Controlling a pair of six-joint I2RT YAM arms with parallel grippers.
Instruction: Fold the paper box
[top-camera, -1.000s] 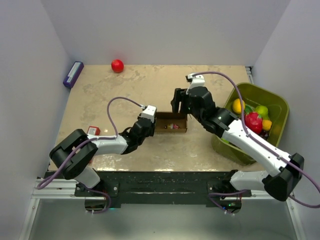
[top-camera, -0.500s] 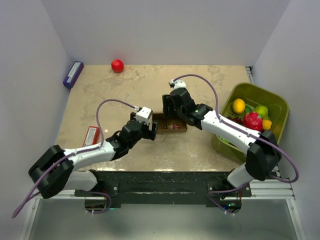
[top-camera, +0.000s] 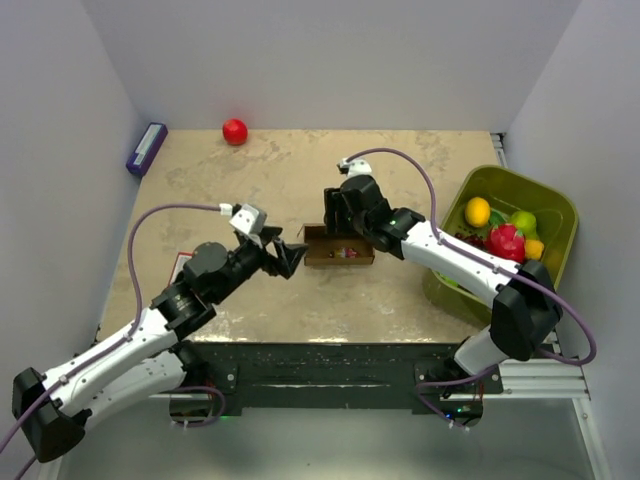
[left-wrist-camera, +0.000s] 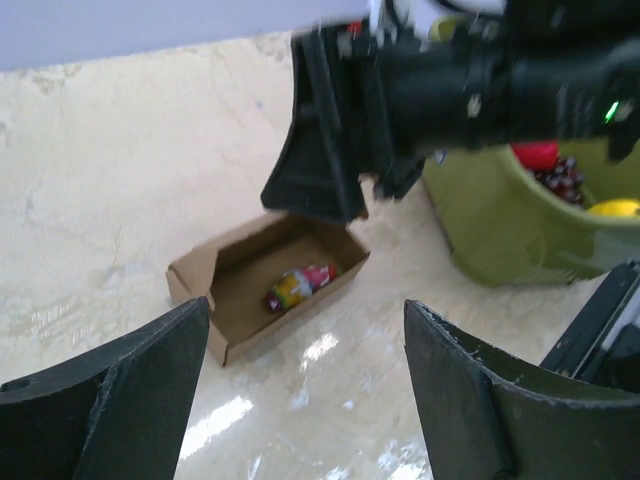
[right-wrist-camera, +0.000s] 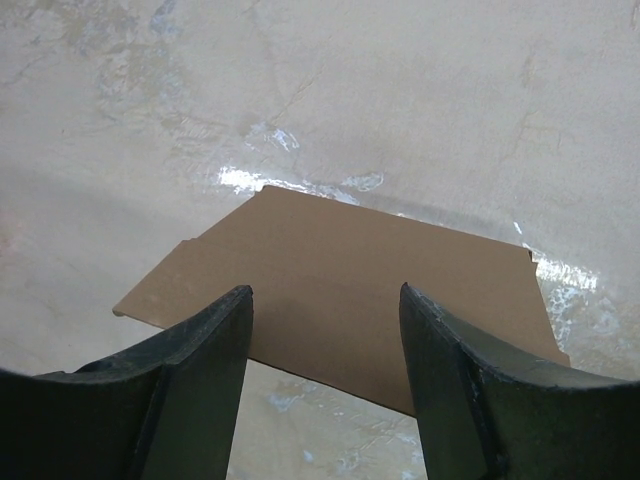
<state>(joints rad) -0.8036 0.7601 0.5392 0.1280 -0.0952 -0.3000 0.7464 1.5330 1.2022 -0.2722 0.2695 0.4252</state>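
The paper box (top-camera: 342, 259) is a small brown cardboard tray in the middle of the table, open at the top, with a bright wrapped candy (left-wrist-camera: 300, 286) lying inside. In the left wrist view the box (left-wrist-camera: 235, 278) lies ahead of my left gripper (left-wrist-camera: 307, 303), which is open and empty just off its left end (top-camera: 286, 256). My right gripper (top-camera: 335, 212) hangs over the box's far edge, open. In the right wrist view its fingers (right-wrist-camera: 325, 292) straddle the box's own brown side, standing up off the table.
A green bin (top-camera: 552, 205) of toy fruit stands at the right, close to the right arm. A red ball (top-camera: 234, 131) and a purple box (top-camera: 146, 148) sit at the back left. A red pack (top-camera: 183, 262) shows partly beside the left arm.
My left gripper opened, let go of the box's left end and rose up. My right gripper moved left to the box's far edge and has stayed there.
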